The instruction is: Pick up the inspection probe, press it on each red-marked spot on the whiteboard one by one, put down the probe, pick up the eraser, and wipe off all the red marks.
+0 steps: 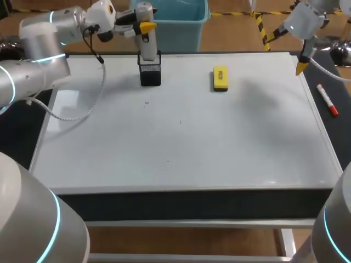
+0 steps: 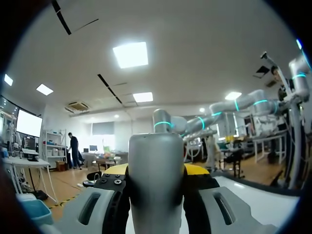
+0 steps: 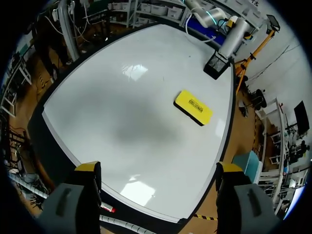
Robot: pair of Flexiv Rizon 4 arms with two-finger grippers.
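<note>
The inspection probe (image 1: 146, 43), a grey cylinder, stands upright with its lower end in a black mesh holder (image 1: 150, 72) at the back of the whiteboard (image 1: 181, 142). My left gripper (image 1: 145, 26) is shut on the probe's upper part; in the left wrist view the probe (image 2: 156, 185) fills the gap between the yellow tips of the left gripper (image 2: 156, 170). The yellow eraser (image 1: 220, 78) lies flat at the back, right of the holder. My right gripper (image 1: 303, 64) hangs open over the board's back right corner; the right gripper (image 3: 158, 168) has the eraser (image 3: 193, 107) ahead of it. I see only a few tiny dark specks on the board.
A red marker (image 1: 327, 100) lies on the dark strip beside the board's right edge, and the marker (image 3: 108, 208) shows just under the right gripper's finger. The probe (image 3: 233, 36) and holder (image 3: 217, 66) stand left of the eraser.
</note>
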